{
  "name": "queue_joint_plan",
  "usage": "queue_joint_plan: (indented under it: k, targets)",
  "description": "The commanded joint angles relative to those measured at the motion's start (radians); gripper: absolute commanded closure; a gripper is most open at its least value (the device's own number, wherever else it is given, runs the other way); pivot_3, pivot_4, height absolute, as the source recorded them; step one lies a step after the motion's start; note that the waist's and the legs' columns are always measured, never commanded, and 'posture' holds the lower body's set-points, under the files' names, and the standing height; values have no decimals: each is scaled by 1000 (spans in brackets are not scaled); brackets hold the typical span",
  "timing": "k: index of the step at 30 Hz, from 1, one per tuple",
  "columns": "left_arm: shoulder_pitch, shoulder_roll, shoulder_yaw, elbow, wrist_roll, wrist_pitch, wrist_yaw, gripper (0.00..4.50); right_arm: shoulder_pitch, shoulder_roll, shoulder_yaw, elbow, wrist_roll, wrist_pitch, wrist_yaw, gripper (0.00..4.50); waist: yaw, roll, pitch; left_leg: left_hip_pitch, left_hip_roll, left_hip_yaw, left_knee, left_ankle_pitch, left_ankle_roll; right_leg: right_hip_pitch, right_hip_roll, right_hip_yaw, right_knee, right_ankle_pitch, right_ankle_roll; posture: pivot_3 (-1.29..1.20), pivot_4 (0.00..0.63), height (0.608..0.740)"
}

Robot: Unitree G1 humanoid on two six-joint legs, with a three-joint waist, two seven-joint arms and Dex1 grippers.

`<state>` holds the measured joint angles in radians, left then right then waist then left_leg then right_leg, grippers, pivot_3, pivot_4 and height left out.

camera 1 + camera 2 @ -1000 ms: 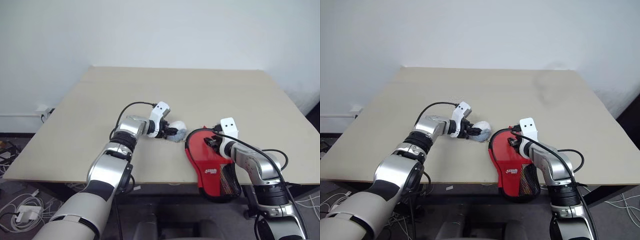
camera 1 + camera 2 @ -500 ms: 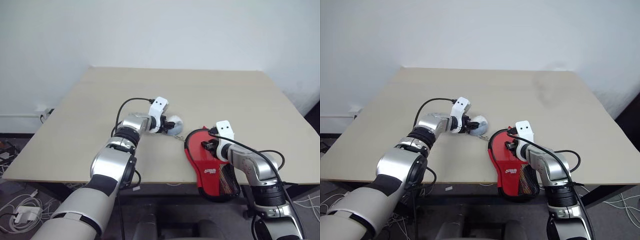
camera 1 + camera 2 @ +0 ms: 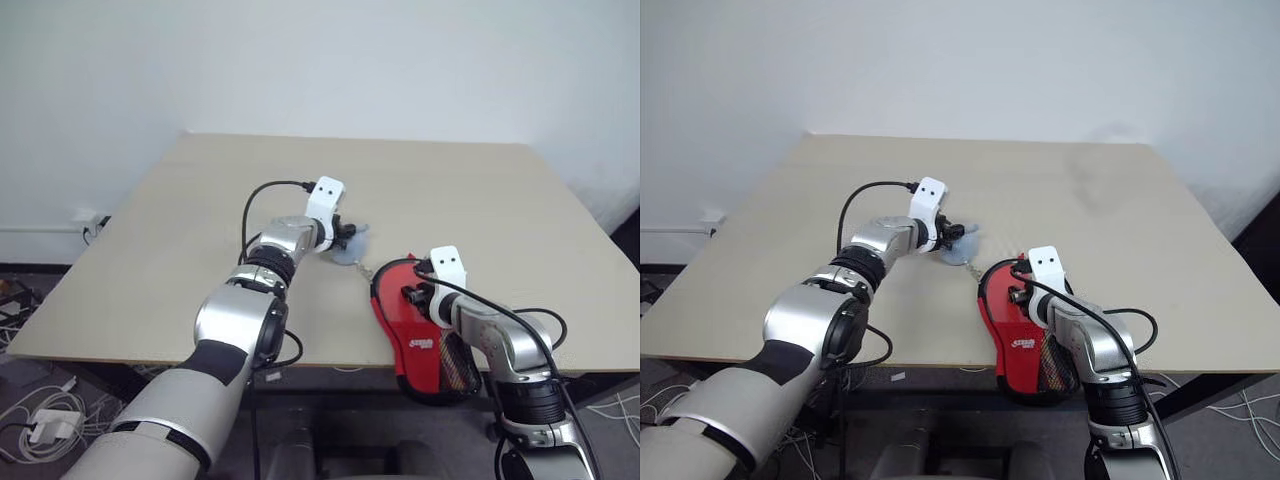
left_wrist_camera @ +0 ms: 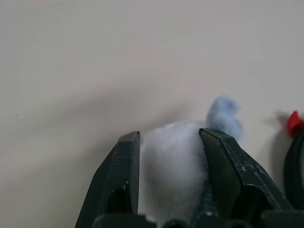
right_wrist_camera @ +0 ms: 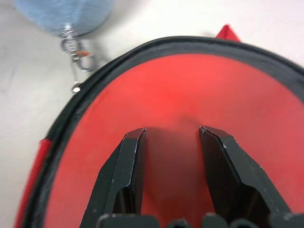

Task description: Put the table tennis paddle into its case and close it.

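Left hand [image 4: 168, 180] pinches a small grey-white plush lump [image 4: 173, 166], lifted just above the beige counter [image 3: 180, 230]. Right hand [image 5: 171, 180], fingers spread, presses on the red paddle-shaped zip case [image 3: 425, 335] lying at the counter's near edge.

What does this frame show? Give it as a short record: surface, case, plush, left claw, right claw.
surface: beige table
case: red case with black edging, at the table's near edge, its mesh end overhanging
plush: small grey-white plush lump joined to the case's zip by a metal clip
left claw: left claw shut on the plush lump, beyond the case's rounded end
right claw: right claw open, fingers pressing on the case's red face
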<state>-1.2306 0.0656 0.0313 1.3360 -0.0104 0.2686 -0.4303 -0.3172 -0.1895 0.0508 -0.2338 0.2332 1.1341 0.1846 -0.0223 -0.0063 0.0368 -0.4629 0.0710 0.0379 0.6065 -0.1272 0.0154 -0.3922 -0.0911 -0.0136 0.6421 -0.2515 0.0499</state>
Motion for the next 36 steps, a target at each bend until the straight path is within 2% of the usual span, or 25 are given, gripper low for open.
queue_joint_plan:
  k: [1, 11, 15, 17, 20, 25, 26, 32, 36]
  targets:
    - [-71, -41, 35, 4, -2, -35, 47, 2539, 75, 20, 16, -24, 14, 99, -13, 2596, 1, 0, 0, 0, 0, 0, 0, 0, 0, 0, 0, 0, 0, 0, 0, 0, 0, 740]
    - [-125, -136, 54, 24, 38, -64, 88, 2539, 156, 65, 8, -132, 6, 151, -52, 2596, 2, 0, 0, 0, 0, 0, -1, 0, 0, 0, 0, 0, 0, 0, 0, 0, 0, 740]
    - [-155, -133, 80, 25, 30, -28, 66, 2539, 168, 73, 8, -153, 6, 157, -60, 2596, 1, 0, 0, 0, 0, 0, -1, 0, 0, 0, 0, 0, -1, 0, 0, 0, 0, 740]
    - [-161, -125, 70, 19, 40, -42, 5, 2539, 164, 74, 2, -144, 2, 149, -62, 2596, 1, 0, 0, 0, 0, 0, -1, 0, 0, 0, 0, 0, -1, 0, 0, 0, 0, 740]
    - [-153, -96, 34, 14, 74, -26, -50, 1956, 147, 69, 0, -117, -3, 130, -60, 2596, 0, 0, 0, 0, 0, 0, -1, 0, 0, 0, 0, 0, -1, 0, 0, 0, 0, 740]
    - [-135, -37, 9, 2, 94, 16, -98, 227, 110, 63, 9, -66, -11, 107, -52, 2596, -3, 0, 0, 0, 0, 0, -2, 0, 0, 0, 0, -1, -1, 0, 0, 0, 0, 740]
    - [-127, -17, -8, -2, 107, 24, -122, 10, 101, 62, 10, -56, -11, 102, -49, 2596, -3, 0, 0, 0, 0, 0, -2, 0, 0, -1, 0, -1, -1, 0, 0, 0, 0, 740]
    - [-93, 66, -19, -14, 107, 155, -167, 10, 75, 48, 23, -18, -9, 83, -35, 2596, -3, 0, 0, 0, 0, 0, -2, 0, 0, -1, 0, -1, -1, 0, 0, 0, 0, 740]
    - [-59, 87, -12, -24, 94, 233, -199, 10, 64, 40, 31, -6, -6, 78, -22, 2596, -2, -1, -1, 0, 0, 0, -2, 0, 0, -1, -1, -1, -1, 0, 0, 0, 0, 740]
